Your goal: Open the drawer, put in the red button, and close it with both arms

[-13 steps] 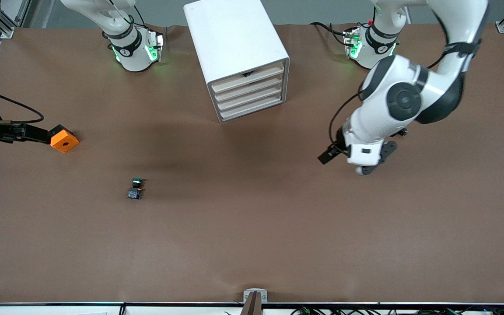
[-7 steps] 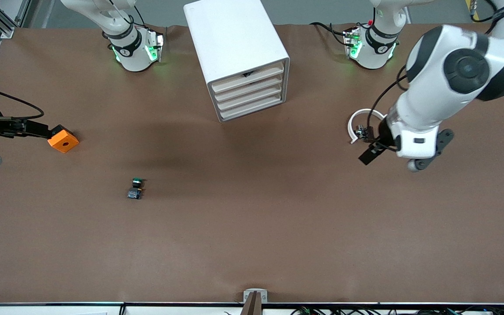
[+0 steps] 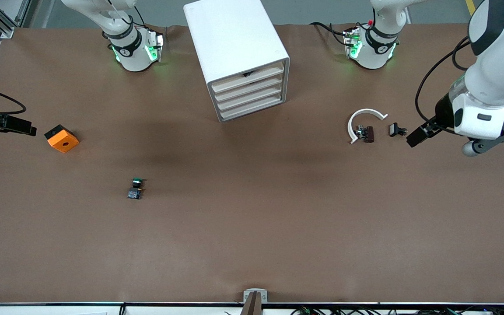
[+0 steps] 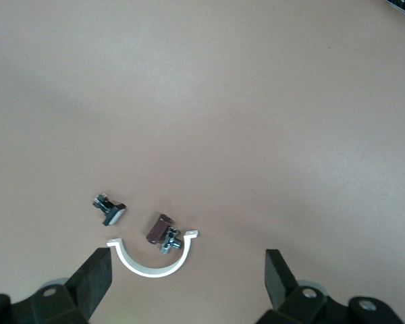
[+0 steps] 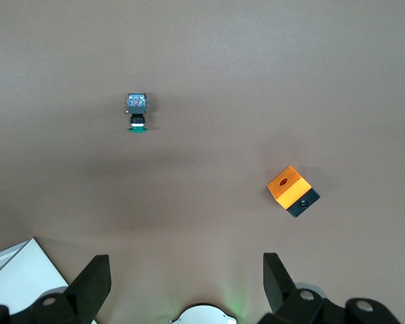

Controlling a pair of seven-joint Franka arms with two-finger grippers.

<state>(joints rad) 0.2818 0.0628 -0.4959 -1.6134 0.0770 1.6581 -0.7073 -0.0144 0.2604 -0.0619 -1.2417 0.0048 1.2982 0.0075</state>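
The white drawer cabinet (image 3: 236,52) stands between the arm bases, and its stacked drawers (image 3: 250,94) all look shut. The red button does not show in any view. The alike green-capped button (image 3: 135,188) lies toward the right arm's end, nearer the front camera, and also shows in the right wrist view (image 5: 137,112). My left gripper (image 3: 417,136) is open and empty over the table beside a small black part. In its wrist view my left gripper (image 4: 187,264) hangs above a white half ring. My right gripper (image 3: 18,127) is open and empty beside an orange block, as its wrist view (image 5: 185,266) confirms.
An orange block (image 3: 61,138) lies near the right arm's end of the table. A white half ring (image 3: 362,120), a dark red piece with a metal bit (image 3: 368,133) and a small black part (image 3: 395,129) lie toward the left arm's end.
My left arm has swung toward its own end of the table, uncovering the half ring and the small parts. My right gripper has barely moved and is still beside the orange block.
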